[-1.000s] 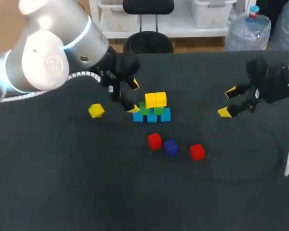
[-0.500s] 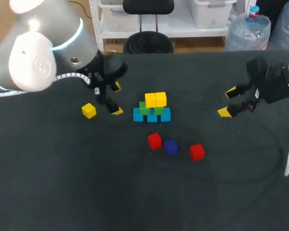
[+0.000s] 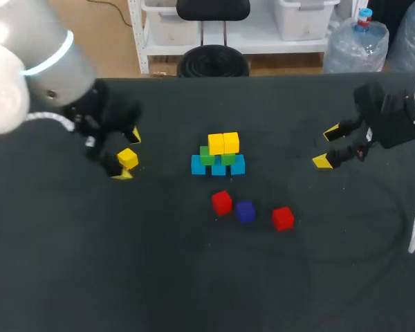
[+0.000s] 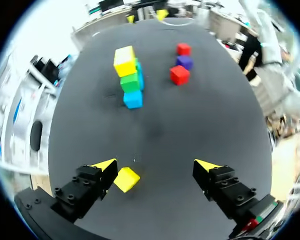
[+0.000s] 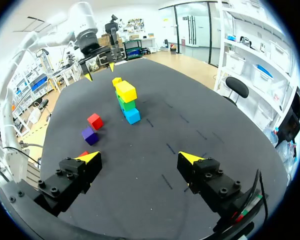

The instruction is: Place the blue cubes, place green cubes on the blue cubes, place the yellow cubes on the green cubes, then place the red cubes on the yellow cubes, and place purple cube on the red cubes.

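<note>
**My left gripper (image 4: pixel 156 167) straddles the loose yellow cube (image 4: pixel 126 179)**

Over the black table (image 3: pixel 194 277) its fingers stand spread, the cube just beside one. My right gripper (image 3: pixel 326 146) hangs released, well apart. The stack (image 3: pixel 218 155) stands mid-table, with two red cubes (image 3: pixel 221 202) (image 3: pixel 283 218) and the purple cube (image 3: pixel 245 211) near it.

Three light blue cubes (image 3: pixel 237 165) in a bottom row, two green cubes (image 3: pixel 228 158) showing above them, three yellow cubes (image 3: pixel 230 142), one of them lying loose, two red cubes (image 3: pixel 222 202), one dark purple cube (image 3: pixel 245 211)
</note>
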